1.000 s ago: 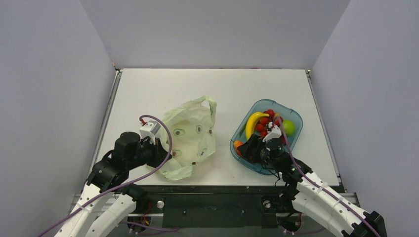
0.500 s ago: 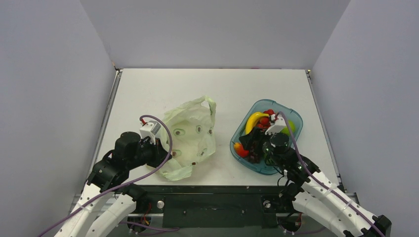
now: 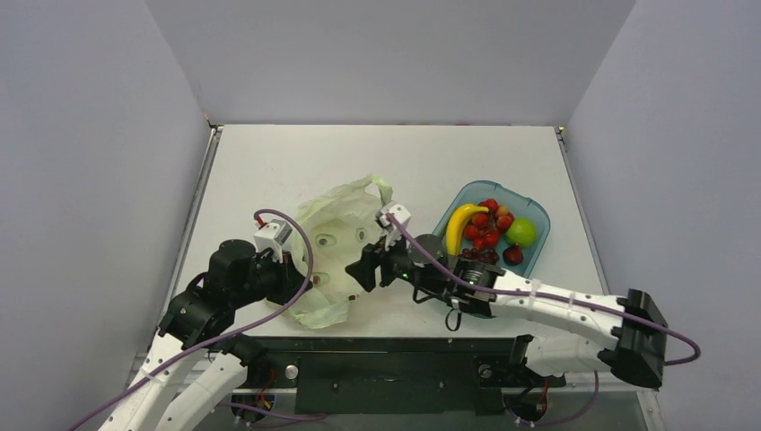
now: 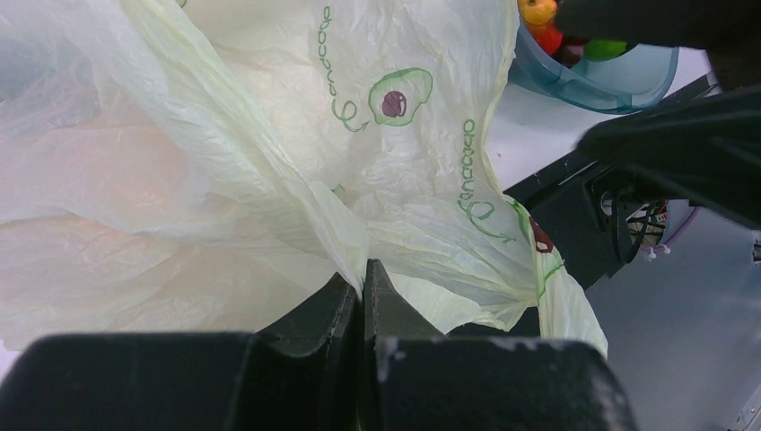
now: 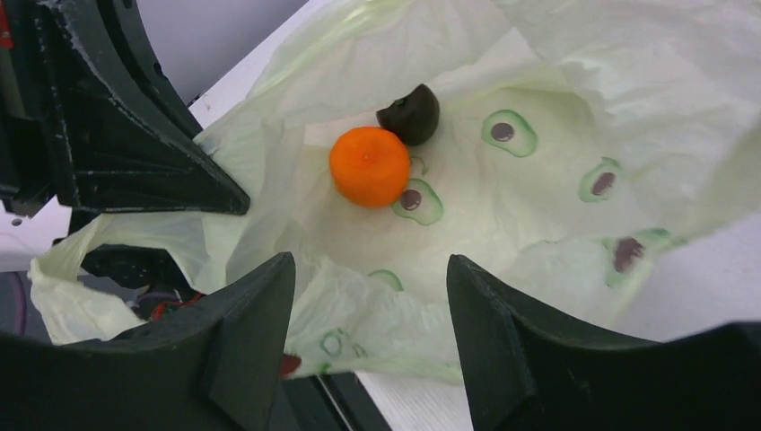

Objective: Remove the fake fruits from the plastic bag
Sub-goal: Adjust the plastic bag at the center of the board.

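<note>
White table (image 3: 296, 162) surface is enclosed on three sides by pale grey walls (image 3: 377, 54). On its near left part the plastic bag (image 3: 345, 229) is spread out, crumpled. A fold of the bag's near edge is pinched between the pressed-together fingers of the left claw (image 4: 363, 274). The right claw (image 5: 368, 269) is held over the bag's opening with its fingers spread wide and nothing between them. Inside the bag, on the printed film, a round orange fruit (image 5: 369, 166) is seen, with a small dark rounded piece (image 5: 410, 114) just beside it; what that piece is cannot be told. To the right of the bag a blue tray (image 3: 542, 235) is set on the table. In it a yellow banana (image 3: 459, 224), a red cluster (image 3: 485, 229) and a green fruit (image 3: 521, 233) are laid close together.
</note>
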Motion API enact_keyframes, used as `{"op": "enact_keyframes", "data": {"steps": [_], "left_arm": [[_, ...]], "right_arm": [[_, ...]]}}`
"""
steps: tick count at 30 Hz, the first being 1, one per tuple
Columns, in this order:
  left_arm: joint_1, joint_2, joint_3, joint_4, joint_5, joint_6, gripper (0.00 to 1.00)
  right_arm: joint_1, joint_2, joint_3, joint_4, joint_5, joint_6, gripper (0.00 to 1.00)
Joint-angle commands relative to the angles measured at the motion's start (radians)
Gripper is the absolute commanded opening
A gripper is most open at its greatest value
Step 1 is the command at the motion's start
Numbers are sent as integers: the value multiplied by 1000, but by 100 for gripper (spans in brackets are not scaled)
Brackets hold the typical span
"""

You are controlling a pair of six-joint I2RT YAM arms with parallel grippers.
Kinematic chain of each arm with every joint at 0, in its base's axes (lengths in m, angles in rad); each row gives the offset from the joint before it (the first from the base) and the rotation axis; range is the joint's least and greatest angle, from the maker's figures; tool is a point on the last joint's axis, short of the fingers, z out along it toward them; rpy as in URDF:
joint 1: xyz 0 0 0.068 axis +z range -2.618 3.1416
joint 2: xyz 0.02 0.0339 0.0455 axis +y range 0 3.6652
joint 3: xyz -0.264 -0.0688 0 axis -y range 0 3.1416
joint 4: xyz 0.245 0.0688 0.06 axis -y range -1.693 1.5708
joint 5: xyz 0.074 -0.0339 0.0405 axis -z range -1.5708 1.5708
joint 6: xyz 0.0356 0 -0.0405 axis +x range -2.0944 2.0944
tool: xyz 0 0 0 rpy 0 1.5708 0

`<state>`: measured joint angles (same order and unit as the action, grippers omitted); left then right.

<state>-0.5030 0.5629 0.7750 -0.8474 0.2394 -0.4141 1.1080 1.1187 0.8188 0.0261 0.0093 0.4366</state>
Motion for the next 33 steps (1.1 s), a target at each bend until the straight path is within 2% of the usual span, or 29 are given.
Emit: {"op": "enact_keyframes", "data": {"steps": [1,4,6,10,18,21,25,28,33], "left_arm": [[1,-5,2,53,-3,3,0],[1,-8,3,51,-3,3,0],[1,-12,6,55,0,3,0],[2,0,31,75,8,-15,0],[-1,169,151,303,109,-78,0],[-12,235,211,302,155,-91,0],[-21,167,226,173,57,-57,0],[-20,64,143,114,11,-68,0],[-20,-18,27,60,10,-119,0]], "right_arm": [[13,187,120,125,-41,-56,55],[14,302,210,115,-51,-77,45],[11,373,239,130,-56,-86,41],[-21,489,246,226,-102,-65,40],[-91,642,251,380,-131,10,50],[-111,651,236,416,-152,26,53],[-115,667,229,437,-158,29,56],[-110,676,217,460,-159,28,61],[-93,700,229,450,-141,19,68]]}}
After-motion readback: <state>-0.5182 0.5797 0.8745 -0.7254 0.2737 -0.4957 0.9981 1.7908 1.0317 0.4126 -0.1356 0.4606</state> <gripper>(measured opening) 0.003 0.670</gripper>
